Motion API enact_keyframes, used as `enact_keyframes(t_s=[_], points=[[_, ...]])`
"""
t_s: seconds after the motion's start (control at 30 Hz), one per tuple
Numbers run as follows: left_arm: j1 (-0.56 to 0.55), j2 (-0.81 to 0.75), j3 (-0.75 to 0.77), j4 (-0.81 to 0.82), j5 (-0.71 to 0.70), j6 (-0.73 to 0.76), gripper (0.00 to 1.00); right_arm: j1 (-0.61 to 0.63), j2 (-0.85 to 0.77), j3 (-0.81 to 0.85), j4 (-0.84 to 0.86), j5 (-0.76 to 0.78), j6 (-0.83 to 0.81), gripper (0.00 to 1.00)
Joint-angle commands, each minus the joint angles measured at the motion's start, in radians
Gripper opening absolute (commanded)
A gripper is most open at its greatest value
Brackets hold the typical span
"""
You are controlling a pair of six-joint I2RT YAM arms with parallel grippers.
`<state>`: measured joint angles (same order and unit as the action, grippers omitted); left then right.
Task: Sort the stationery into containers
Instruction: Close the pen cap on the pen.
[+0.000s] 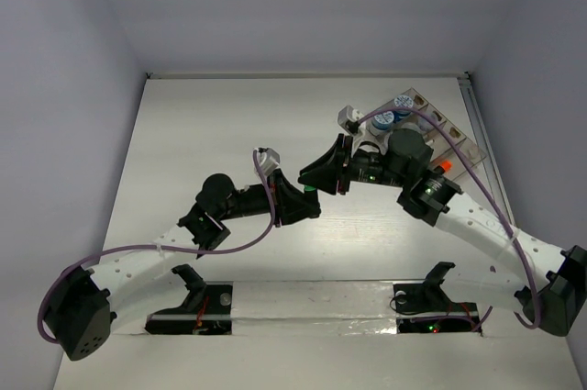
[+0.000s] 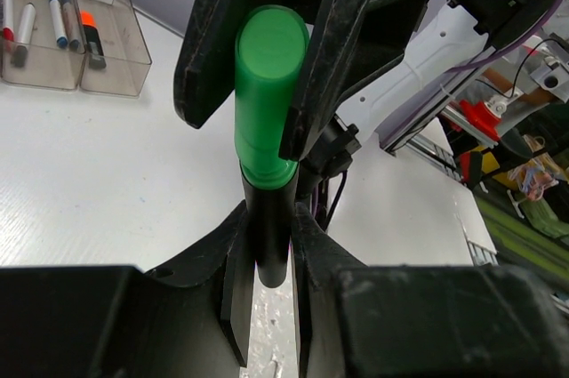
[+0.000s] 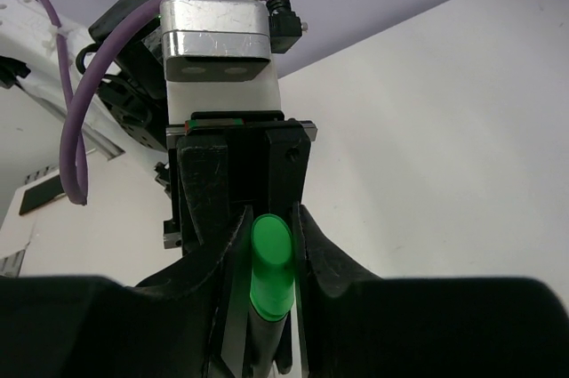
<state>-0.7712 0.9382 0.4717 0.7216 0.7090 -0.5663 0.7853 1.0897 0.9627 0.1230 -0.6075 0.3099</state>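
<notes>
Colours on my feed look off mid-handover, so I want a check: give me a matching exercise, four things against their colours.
Things:
1. held highlighter, cap
2. tray highlighter, tip
3. pots, lids
4. arm cable

Colours:
a. purple
b. orange
c. green
d. blue

Pairs: 1-c, 2-b, 3-d, 4-a.
</notes>
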Motion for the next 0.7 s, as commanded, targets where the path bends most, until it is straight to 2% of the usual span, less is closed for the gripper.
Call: enact_keyframes(t_s=[0.0, 0.07, 0.3, 0.5, 0.67], points=[[0.001, -0.029, 0.021, 0.052, -0.036, 0.003, 0.0, 0.0, -0.017, -0.038, 0.053, -0.053, 0.034, 0.0], [0.012, -0.03, 0.027, 0.093, -0.026, -0.023, 0.0, 0.0, -0.025, -0.086, 0.067, -0.077, 0.034, 0.0], [0.023, 0.027, 0.082, 0.157, 0.001, -0.053, 0.0, 0.0, -0.06, -0.24, 0.317, -0.057, 0.155, 0.0], [0.078, 0.025, 0.134, 0.113, -0.008, -0.034, 0.0, 0.034, -0.05, -0.234, 0.225, -0.04, 0.162, 0.0], [0.135, 0.034, 0.149, 0.182, 0.027, -0.09, 0.0, 0.081, -0.039, -0.275, 0.144, -0.015, 0.163, 0.0]])
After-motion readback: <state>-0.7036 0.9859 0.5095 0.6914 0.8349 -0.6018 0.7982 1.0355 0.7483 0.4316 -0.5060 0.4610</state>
